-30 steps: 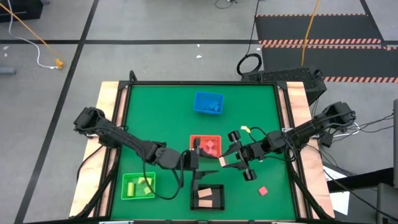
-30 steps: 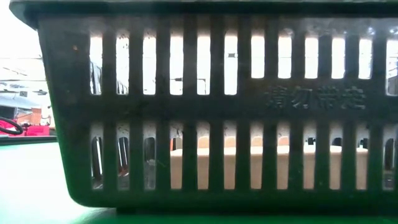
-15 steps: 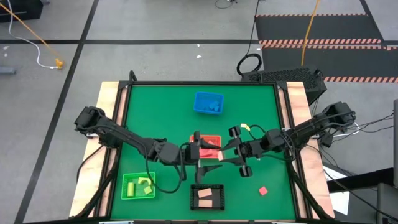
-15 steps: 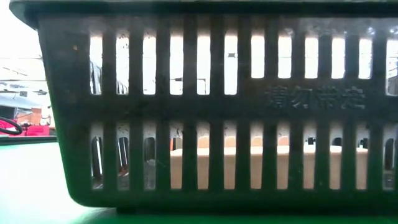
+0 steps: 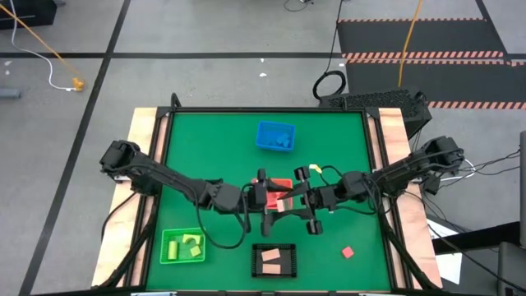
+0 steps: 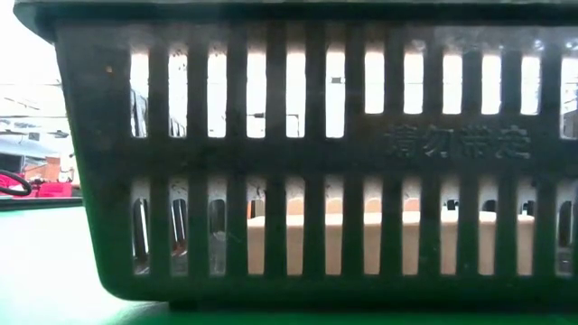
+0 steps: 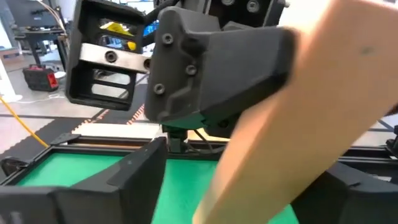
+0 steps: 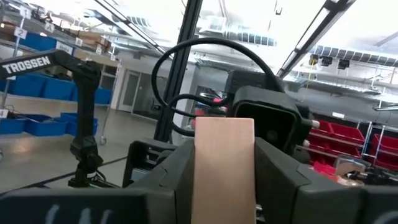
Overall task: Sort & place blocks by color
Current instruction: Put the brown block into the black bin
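High view: right gripper (image 5: 289, 203) and left gripper (image 5: 265, 200) meet nose to nose over the red bin (image 5: 281, 187), mid-table. A plain tan bar (image 5: 285, 202) is clamped in the right gripper's fingers; left's fingers are spread around it. Loose red block (image 5: 348, 252) sits on the mat, front right.

Low view: only the black bin (image 6: 298, 153), w/ tan pieces (image 6: 361, 239) behind its slats.

Left wrist view: tan bar (image 7: 298, 124) is smooth wood, tilted.

Right wrist view: tan bar (image 8: 224, 168) upright betw. own fingers.
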You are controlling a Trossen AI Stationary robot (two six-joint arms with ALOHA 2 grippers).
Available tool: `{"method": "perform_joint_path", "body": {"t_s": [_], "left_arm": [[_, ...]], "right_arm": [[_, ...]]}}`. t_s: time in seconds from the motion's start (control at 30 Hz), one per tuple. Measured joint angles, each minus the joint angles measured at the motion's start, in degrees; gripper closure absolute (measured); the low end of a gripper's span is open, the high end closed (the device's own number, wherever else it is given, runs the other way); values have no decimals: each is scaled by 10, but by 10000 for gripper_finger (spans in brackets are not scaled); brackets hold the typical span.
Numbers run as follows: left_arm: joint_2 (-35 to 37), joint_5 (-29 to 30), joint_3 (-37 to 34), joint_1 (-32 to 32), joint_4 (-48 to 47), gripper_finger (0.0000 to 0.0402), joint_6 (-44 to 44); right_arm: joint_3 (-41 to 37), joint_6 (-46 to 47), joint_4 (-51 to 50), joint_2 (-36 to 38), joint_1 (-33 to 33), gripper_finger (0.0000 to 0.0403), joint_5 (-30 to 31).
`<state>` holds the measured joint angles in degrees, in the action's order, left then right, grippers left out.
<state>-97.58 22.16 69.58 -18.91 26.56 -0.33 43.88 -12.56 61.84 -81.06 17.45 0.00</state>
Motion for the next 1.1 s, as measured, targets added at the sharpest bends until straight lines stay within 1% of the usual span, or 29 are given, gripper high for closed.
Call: {"method": "perform_joint_path", "body": {"t_s": [0.1,0.23,0.37,0.5,0.6,0.73,0.8,0.9,1.0,1.1], "left_arm": [[0,3,0,-7,-4,165,0],[0,7,0,-15,-8,269,5],[0,8,0,-20,-12,271,-5],[-1,5,0,-26,-16,271,-23],[-1,5,1,-30,-16,271,-39],[1,3,2,-43,-37,271,-75],[1,1,2,-51,-63,271,-109],[-4,-15,2,-60,-114,271,-191],[-31,-19,1,-72,-132,271,-269],[-70,-42,2,-83,-113,271,-337]], "right_arm": [[0,15,-2,-1,0,275,1],[0,67,-12,-1,0,269,11],[1,158,-41,6,0,261,42],[1,186,-134,40,0,228,42],[0,220,-217,82,5,193,43],[0,275,-375,155,22,148,44],[0,321,-458,186,33,135,44],[0,406,-560,209,51,130,44],[0,492,-636,209,74,136,44],[0,574,-706,194,106,144,44]]}}
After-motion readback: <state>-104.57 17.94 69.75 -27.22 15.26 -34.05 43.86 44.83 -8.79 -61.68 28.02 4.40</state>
